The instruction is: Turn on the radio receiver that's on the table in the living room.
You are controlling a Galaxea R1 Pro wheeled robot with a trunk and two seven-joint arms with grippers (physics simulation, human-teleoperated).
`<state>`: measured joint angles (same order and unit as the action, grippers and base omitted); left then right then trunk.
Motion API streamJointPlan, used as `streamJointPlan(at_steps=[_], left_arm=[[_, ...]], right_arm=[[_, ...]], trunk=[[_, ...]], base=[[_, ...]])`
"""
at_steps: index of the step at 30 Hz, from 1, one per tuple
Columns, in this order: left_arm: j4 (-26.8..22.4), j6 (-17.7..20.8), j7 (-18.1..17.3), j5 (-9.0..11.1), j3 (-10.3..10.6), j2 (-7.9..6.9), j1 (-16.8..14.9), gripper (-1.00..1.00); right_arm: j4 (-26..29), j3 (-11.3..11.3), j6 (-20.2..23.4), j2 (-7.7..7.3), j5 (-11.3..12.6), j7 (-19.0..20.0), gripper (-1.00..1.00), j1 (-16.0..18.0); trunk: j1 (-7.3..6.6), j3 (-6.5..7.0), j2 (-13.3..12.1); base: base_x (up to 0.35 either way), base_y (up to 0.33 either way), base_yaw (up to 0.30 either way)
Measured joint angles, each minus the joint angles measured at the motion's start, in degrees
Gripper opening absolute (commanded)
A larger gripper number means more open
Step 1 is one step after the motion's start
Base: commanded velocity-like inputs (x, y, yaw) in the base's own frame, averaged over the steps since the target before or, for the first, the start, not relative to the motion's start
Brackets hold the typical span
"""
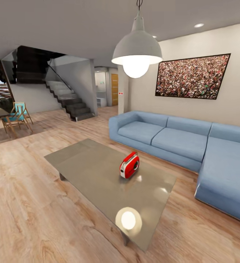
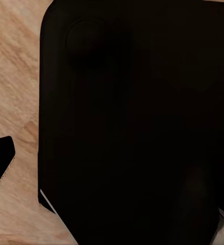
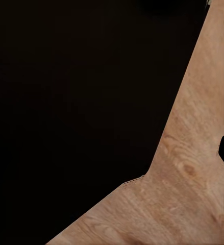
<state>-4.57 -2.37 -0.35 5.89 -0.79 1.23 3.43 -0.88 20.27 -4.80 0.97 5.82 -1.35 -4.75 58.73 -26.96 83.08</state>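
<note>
I'm facing the living room; the radio [image 1: 129,165] is sitting upright on the table [image 1: 91,171], right of its centre, sofa [image 1: 178,142] beyond; lamp [image 1: 136,51] hanging overhead; wrist views are giving dark shapes over wood floor [image 3: 193,194]; my jaws' state I cannot tell.

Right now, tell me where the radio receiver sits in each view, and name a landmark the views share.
Head view: the radio receiver stands on the table, right of the picture's centre, in front of the blue sofa.
Left wrist view: not in this picture; dark robot parts over wood floor.
Right wrist view: not in this picture; dark shape beside wood floor.
Shared landmark: the wood plank floor.
</note>
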Motion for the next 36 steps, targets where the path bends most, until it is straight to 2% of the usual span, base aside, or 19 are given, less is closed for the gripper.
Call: streamJointPlan(at_steps=[6, 11, 36], left_arm=[[0.00, 0.00, -0.01, 0.00, 0.00, -0.01, 0.00, 1.00], [0.00, 0.00, 0.05, 0.00, 0.00, 0.00, 0.00, 1.00], [0.00, 0.09, 0.08, 0.00, 0.05, 0.02, 0.00, 1.00]], right_arm=[[0.00, -0.03, 0.01, 0.00, 0.07, -0.03, 1.00, 0.00], [0.00, 0.01, -0.03, 0.00, 0.00, -0.04, 1.00, 0.00], [0.00, 0.03, -0.03, 0.00, -0.06, -0.05, 1.00, 0.00]], trunk=[[0.00, 0.00, 0.00], [0.00, 0.00, 0.00], [0.00, 0.00, 0.00]], base=[[0.321, 0.082, 0.006], [0.251, 0.079, 0.188], [0.010, 0.003, 0.296]])
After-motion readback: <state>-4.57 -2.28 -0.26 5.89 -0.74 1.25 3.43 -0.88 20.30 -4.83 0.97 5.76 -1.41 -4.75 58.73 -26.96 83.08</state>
